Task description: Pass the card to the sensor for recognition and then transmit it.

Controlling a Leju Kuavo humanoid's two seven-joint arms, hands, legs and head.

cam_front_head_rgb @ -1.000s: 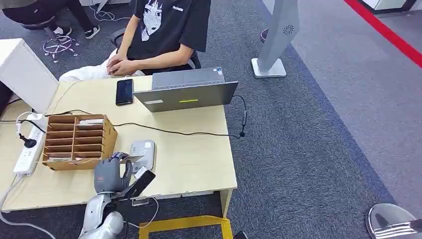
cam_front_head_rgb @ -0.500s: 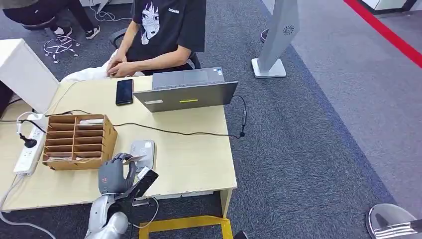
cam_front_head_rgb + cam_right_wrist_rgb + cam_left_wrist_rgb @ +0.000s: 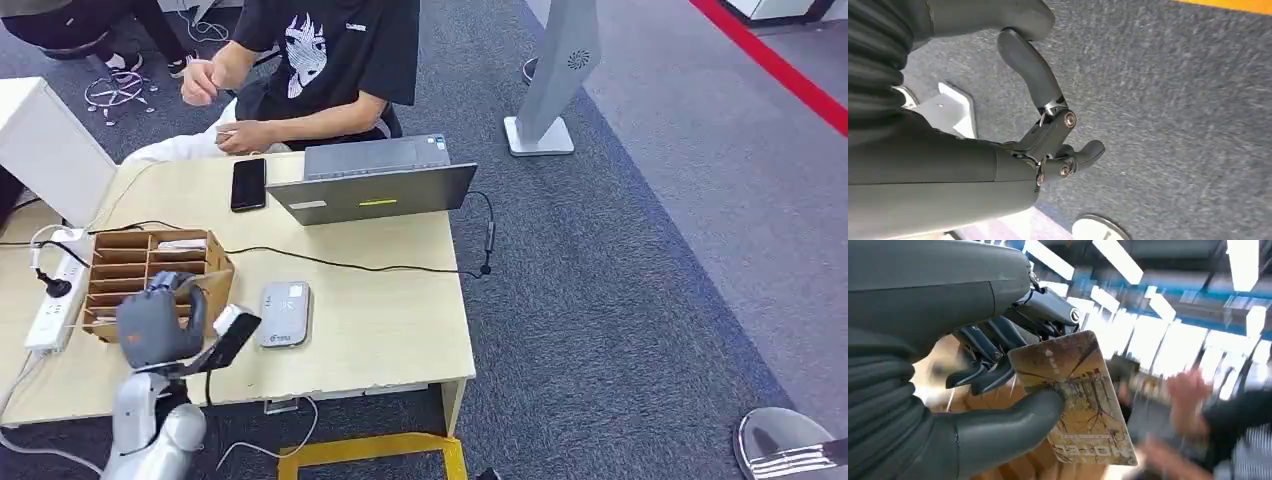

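The left hand [image 3: 155, 325] pinches the card [image 3: 1075, 395] between thumb and fingers, near the table's [image 3: 400, 330] near-left edge — left of the sensor [image 3: 283, 313]. The right hand [image 3: 1048, 130] hangs over carpet — fingers apart, holding nothing.

No text is legible: print on the card [image 3: 1078, 400], sensor [image 3: 282, 313] label and T-shirt [image 3: 330, 50] stays unreadable.

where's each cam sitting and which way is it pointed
Head view: high on the body, looking down at the desk, reader and left robot hand.
Left wrist view: behind the left robot hand, facing ceiling lights; thumb presses the card.
Right wrist view: behind the right robot hand, facing carpet.
Head and left wrist views share the left hand.
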